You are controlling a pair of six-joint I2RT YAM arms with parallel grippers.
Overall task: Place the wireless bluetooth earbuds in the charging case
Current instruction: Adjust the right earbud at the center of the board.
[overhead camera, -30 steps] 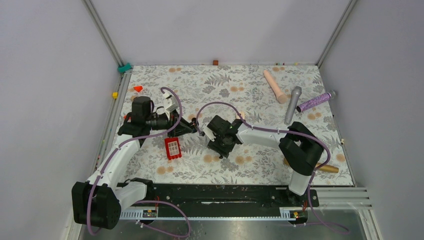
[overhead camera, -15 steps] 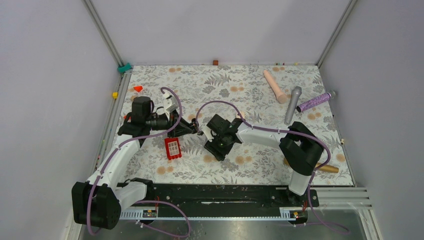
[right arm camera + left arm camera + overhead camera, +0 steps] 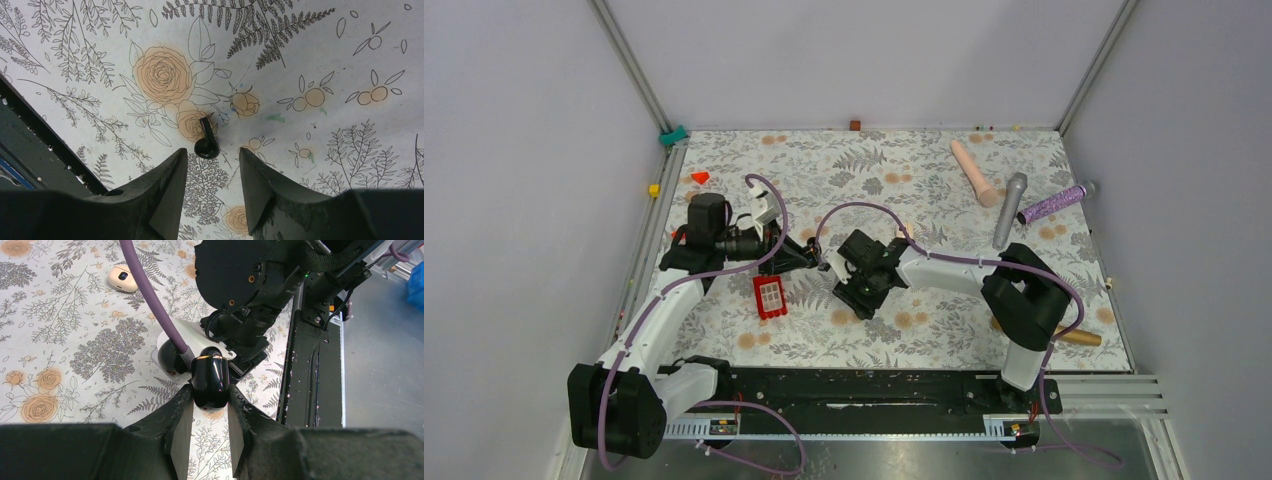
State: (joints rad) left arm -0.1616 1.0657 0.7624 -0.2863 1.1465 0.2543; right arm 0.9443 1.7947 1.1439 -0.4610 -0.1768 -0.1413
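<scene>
Progress: early. No earbud seated in the charging case (image 3: 210, 374) yet, as far as pics show. The left pincer (image 3: 210, 392) is clamped on the charging case, held off the surface (image 3: 924, 330) just beyond the red block (image 3: 770, 296) and a bit to its rt. Can't tell if the lid is up.

The right pincer (image 3: 212, 156) sits low over the surface, to the rt of the red block. Jaws are part-open w/ nothing in them. One earbud (image 3: 207, 141) lies flat just ahead of the tips, in line w/ the gap, touching neither finger.

Left to do, by my read: grab that earbud, bring it to the charging case, seat it, then repeat for no. 2.

Counts:
- earbud: 1 in view, 2nd not seen anywhere
- charging case: 1
- red block: 1
- pincers: 2
- stick-shaped items, well to the rt of the red block toward the far side: 3, i.e. pink stick (image 3: 972, 172), grey stick (image 3: 1010, 208), purple glitter stick (image 3: 1054, 204)
</scene>
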